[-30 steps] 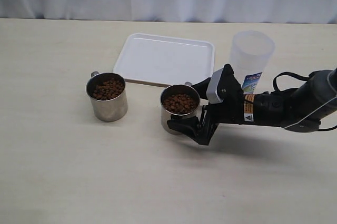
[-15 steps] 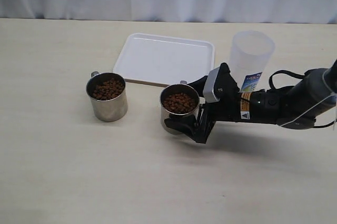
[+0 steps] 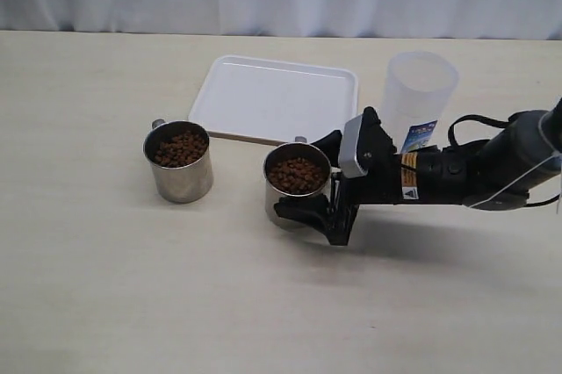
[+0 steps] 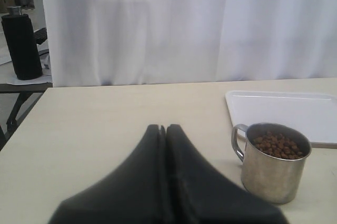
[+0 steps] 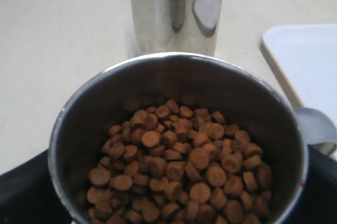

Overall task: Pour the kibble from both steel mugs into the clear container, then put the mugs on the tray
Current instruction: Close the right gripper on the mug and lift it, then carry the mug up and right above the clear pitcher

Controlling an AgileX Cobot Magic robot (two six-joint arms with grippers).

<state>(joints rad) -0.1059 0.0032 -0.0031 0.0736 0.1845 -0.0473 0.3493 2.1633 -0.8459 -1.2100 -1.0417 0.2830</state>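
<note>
**Step in hand (judged):** taking up the right mug (image 3: 297, 183) for its pour.
- Handling: keep the grip square across the wall and lift straight, rim level, though the kibble (image 5: 179, 171) lies well below the brim.
- Carry it right and far to the container (image 3: 418, 97). Tip it only once the lip is over that mouth, and slowly, because pellets roll and bounce. The container is tall and looks light, so a knock from the arm could topple it.

**Holdings, left to right**
1. Left gripper (image 4: 162, 182): seen only in its own wrist view. Its jaws are pressed together with nothing between them, near and left of the left mug.
2. Left mug (image 3: 178, 161): stands upright on the table (image 3: 105, 286), axis vertical and mouth up. The handle points far-left. It holds kibble and is untouched.
3. Tray (image 3: 272, 97): lies flat at the far centre, long axis running left-right, with nothing on it.
4. Right mug: upright, axis vertical and mouth up, just near of the tray's near-right corner. The handle points far, toward the tray.
5. Right gripper (image 3: 309, 177): reaches in from the right with one finger on the far side of the mug and one on the near side. Both lie against the wall, so it appears clenched on the mug.
6. Container: upright at the far right, mouth up, label facing near. No kibble shows inside it.
</note>
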